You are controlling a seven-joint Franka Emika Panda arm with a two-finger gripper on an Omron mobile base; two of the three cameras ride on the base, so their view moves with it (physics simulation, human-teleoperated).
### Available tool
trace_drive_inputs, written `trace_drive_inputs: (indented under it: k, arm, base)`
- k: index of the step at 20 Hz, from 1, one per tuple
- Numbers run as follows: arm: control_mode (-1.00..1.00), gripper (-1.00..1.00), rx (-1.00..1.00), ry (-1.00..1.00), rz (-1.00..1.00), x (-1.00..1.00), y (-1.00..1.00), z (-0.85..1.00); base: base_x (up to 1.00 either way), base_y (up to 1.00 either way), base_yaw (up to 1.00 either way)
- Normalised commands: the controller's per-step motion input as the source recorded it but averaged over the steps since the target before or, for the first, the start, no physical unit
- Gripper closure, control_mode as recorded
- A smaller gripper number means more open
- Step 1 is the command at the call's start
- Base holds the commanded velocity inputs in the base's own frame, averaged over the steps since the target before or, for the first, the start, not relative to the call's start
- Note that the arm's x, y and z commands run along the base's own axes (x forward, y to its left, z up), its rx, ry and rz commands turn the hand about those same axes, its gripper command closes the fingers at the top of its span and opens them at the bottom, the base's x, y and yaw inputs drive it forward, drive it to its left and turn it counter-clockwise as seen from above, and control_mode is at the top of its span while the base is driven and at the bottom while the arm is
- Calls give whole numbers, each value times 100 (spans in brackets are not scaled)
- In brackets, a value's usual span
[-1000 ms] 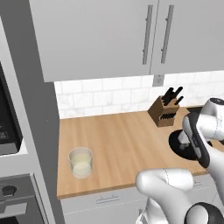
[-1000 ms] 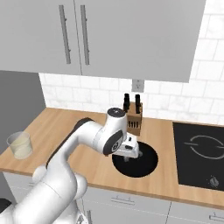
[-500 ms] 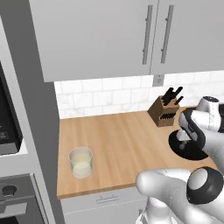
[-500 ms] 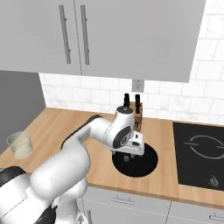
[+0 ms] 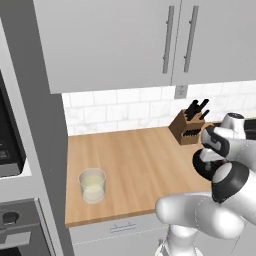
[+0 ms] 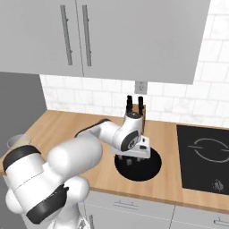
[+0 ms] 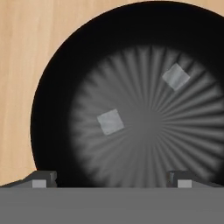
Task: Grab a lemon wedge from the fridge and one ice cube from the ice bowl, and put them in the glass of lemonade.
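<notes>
End effector (image 7: 111,179) open | black ice bowl (image 7: 52,96): two ice cubes (image 7: 110,121)

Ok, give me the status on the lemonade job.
Done: nothing that shows; the glass of lemonade stands alone on the counter, too small to tell whether it holds a wedge or ice. In hand: the open, empty hand hangs over the black ice bowl, two ice cubes inside. Left: pick up one cube and carry it to the glass.
</notes>
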Motion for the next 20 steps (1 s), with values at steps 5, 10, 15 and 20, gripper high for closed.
trace_drive_inputs:
  k: [5,10,15,20]
  arm:
    - [-100,-100,3,4,16,5,-17,-28]
    - [-100,-100,0,0,20,32,0,-28]
    - [-100,-100,0,0,18,22,0,-26]
    - [-100,-100,0,0,9,16,0,-14]
  base:
    - [0,0,0]
    - [0,0,0]
    - [0,0,0]
    - [0,0,0]
